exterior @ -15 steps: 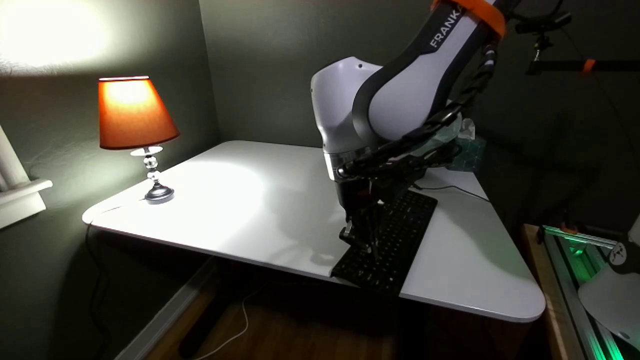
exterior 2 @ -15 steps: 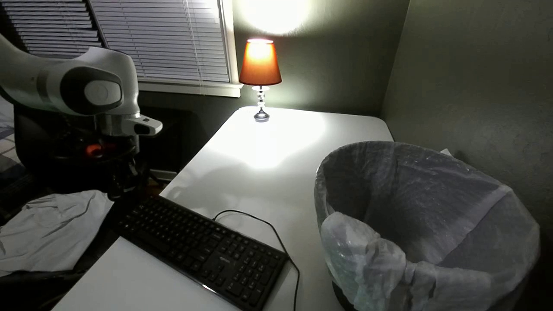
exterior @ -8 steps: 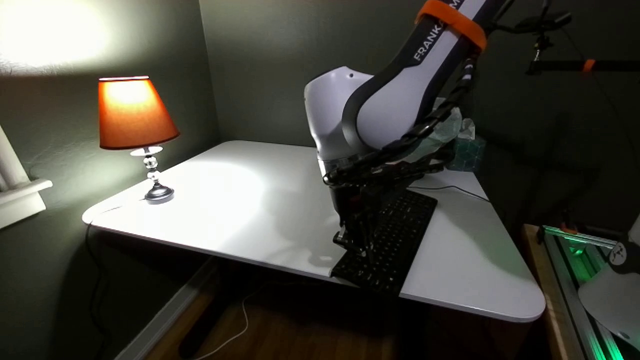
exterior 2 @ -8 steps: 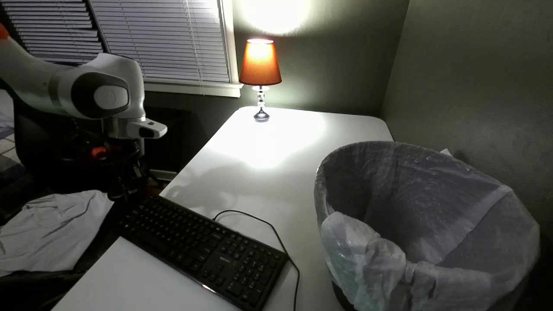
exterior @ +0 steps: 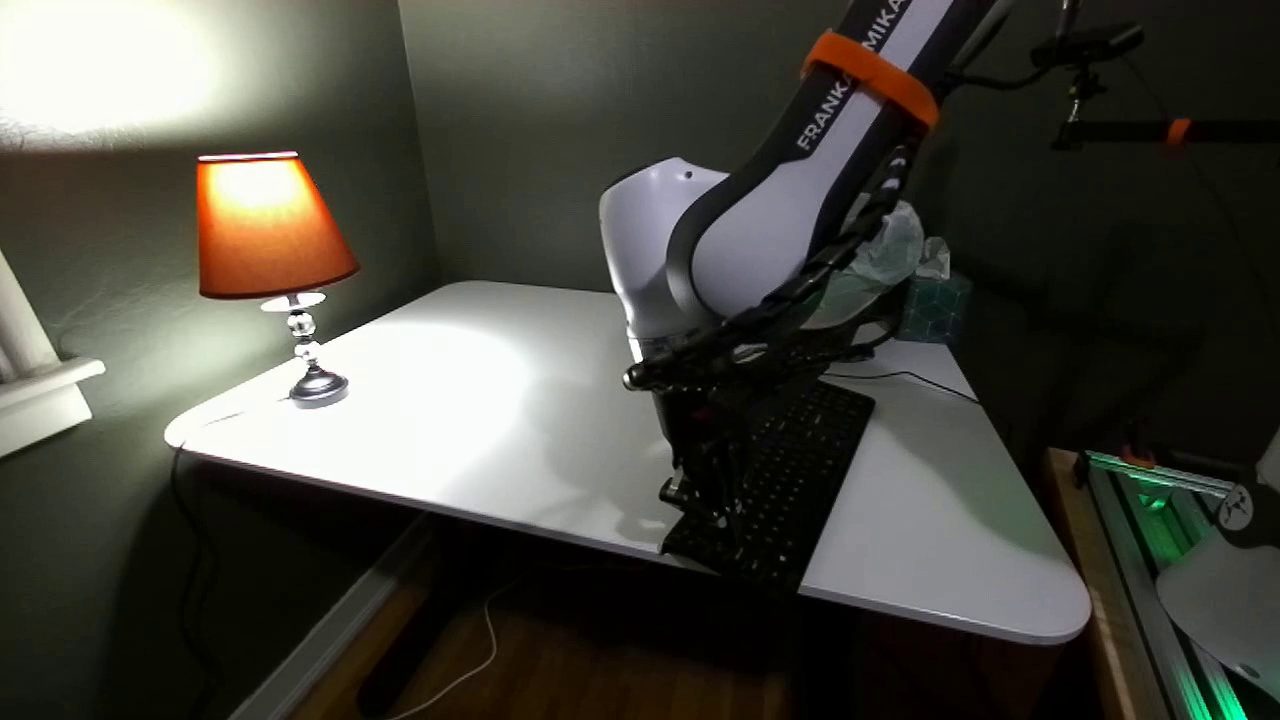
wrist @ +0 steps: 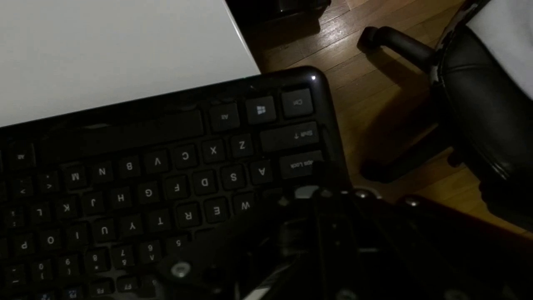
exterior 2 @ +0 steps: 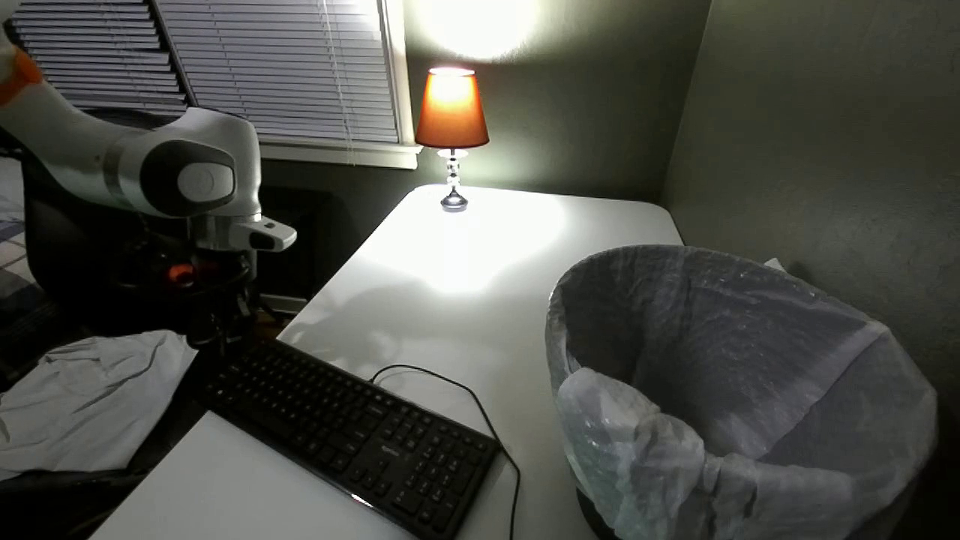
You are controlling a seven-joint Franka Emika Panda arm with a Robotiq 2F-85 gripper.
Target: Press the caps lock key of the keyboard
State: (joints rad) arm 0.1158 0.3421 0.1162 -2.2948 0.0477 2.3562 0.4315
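While the keyboard [exterior 2: 349, 435] lies on the table [exterior: 560, 420], one end jutting past the edge, I have the gripper [wrist: 329, 193] near the Caps Lock key [wrist: 300, 165], fingers drawn together, contact too dark to judge; the lit lamp [exterior: 265, 230] stands well apart.

In exterior view, window blinds [exterior 2: 262, 67] hung at ten o'clock; orange lamp [exterior 2: 452, 124] glowed at twelve, atop white desk [exterior 2: 510, 322].

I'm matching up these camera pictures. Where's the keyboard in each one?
In an exterior view: keyboard below and right of centre.
In an exterior view: keyboard slanting from lower left to bottom centre.
In the wrist view: keyboard across left and centre, running off the left edge.
Shared landmark: the white desk, in all three.
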